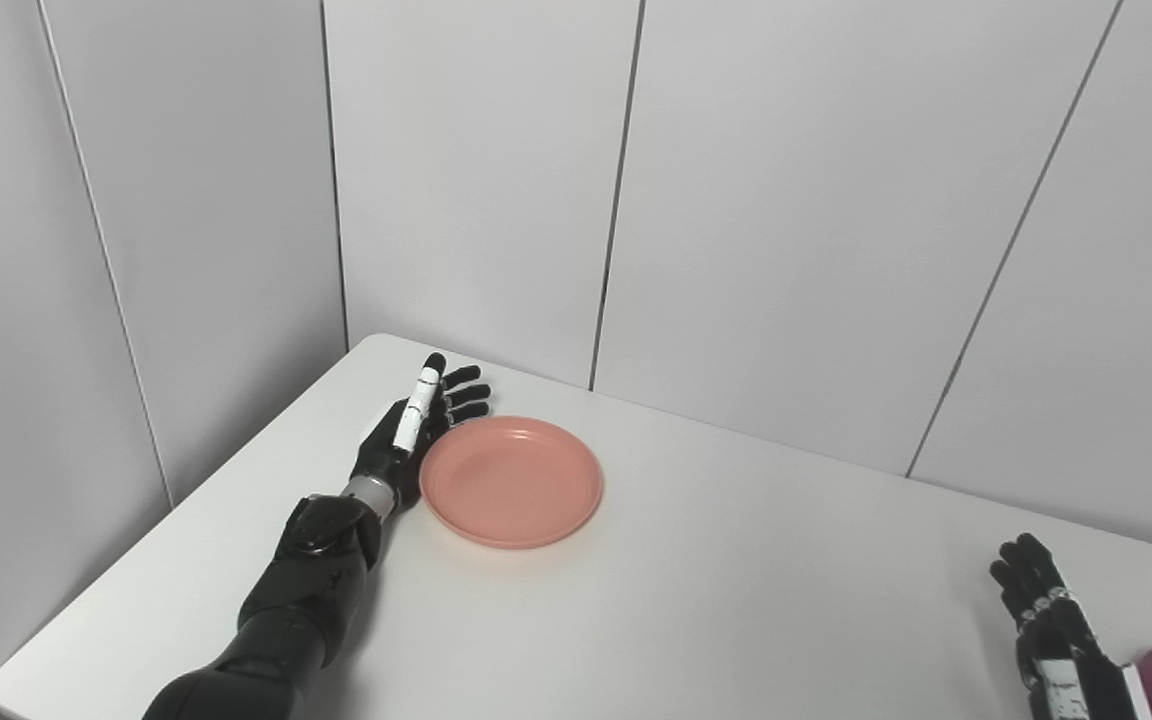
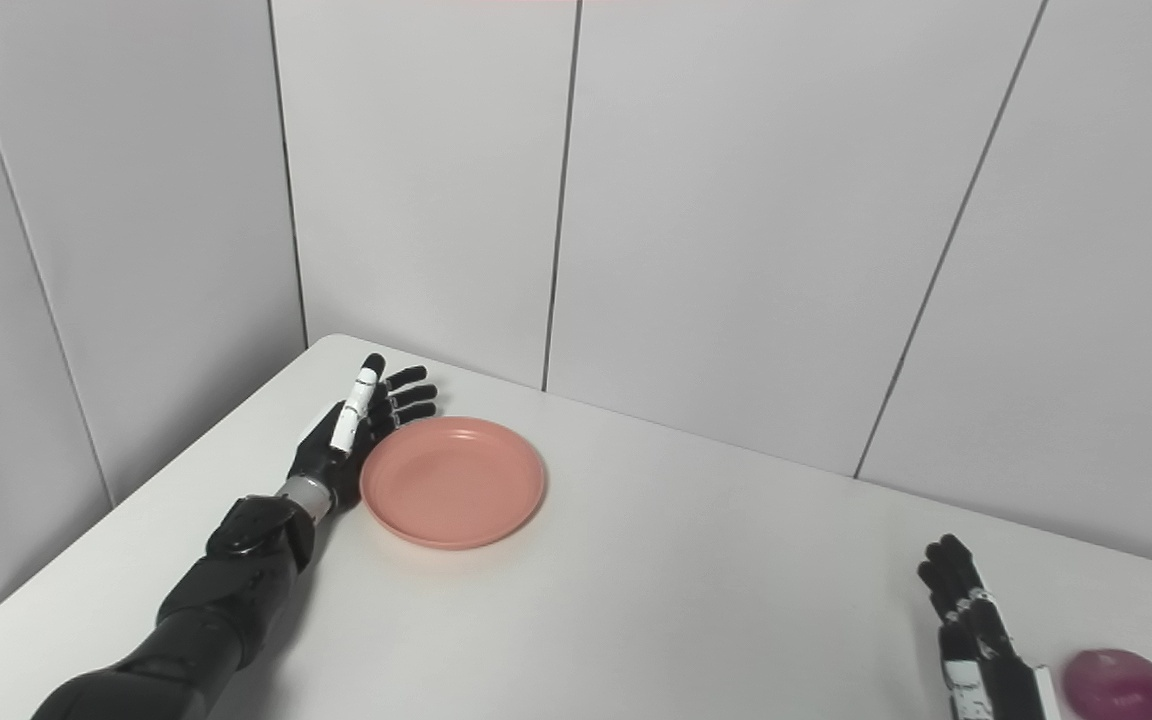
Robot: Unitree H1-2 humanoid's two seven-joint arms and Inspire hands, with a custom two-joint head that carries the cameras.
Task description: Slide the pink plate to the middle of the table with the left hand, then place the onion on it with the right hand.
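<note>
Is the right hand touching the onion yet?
Apart. The right eye view shows bare table between the right hand and the onion.

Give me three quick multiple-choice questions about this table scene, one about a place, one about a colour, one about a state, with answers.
1. Where is the left hand?
A. On top of the plate
B. Beside the plate's left edge
C. Next to the onion

2. What colour is the plate?
A. Pink
B. Blue
C. Green

3. What is on the plate?
A. The onion
B. A cup
C. Nothing

Answers:
1 B, the hand lies along the plate's left rim, fingers stretched out.
2 A, the plate is plainly pink on the white table.
3 C, the plate's dish is bare; the onion lies far off by the right hand.
</note>
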